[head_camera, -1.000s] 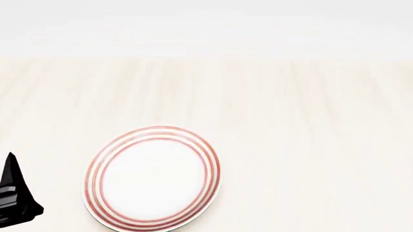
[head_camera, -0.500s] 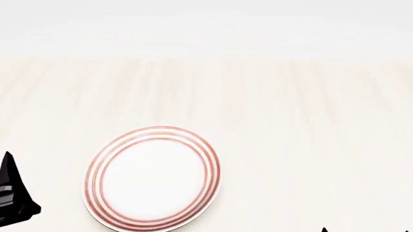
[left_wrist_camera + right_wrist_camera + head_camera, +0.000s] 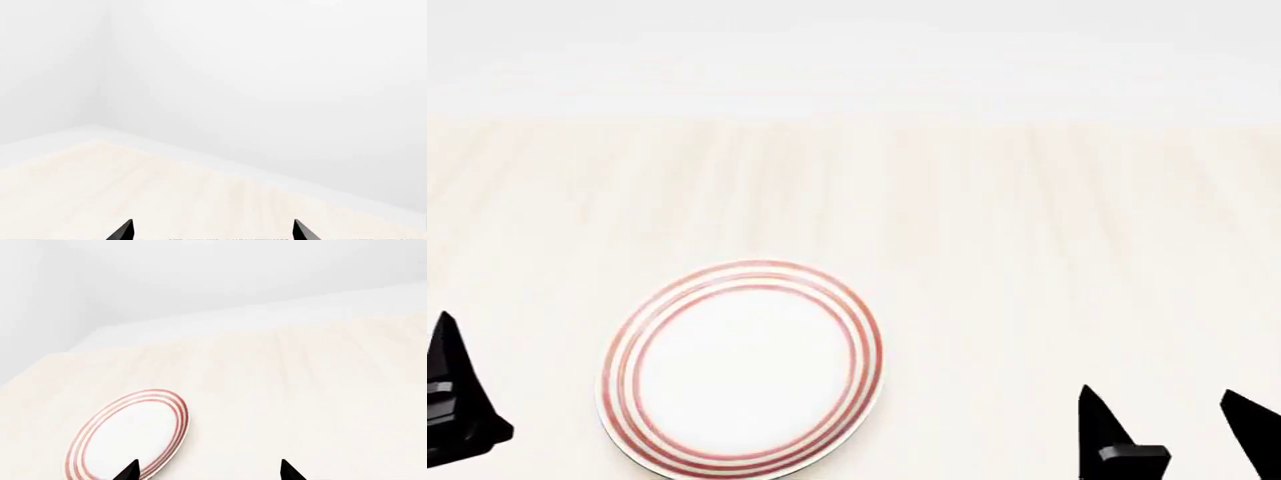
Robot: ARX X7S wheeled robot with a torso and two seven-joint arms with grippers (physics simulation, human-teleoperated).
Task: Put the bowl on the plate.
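The plate [image 3: 742,368], white with three red rings, lies flat on the pale wooden table [image 3: 1028,240], near the front and left of centre. The right wrist view also shows the plate [image 3: 127,435]. The bowl is out of view in every frame. My left gripper [image 3: 212,231] is open, with only bare table between its tips. One of its fingers [image 3: 451,395] shows left of the plate in the head view. My right gripper [image 3: 1168,425] stands open to the right of the plate, holding nothing. In its wrist view, the right gripper [image 3: 209,471] has one tip over the plate's rim.
The tabletop runs back to a far edge [image 3: 854,120] against a plain white wall. The left wrist view shows a table corner [image 3: 93,131] and white walls beyond. No other objects are in view.
My right gripper has risen into the head view at the bottom right, from only its tips half a second ago. The left finger has barely shifted. The plate has not moved.
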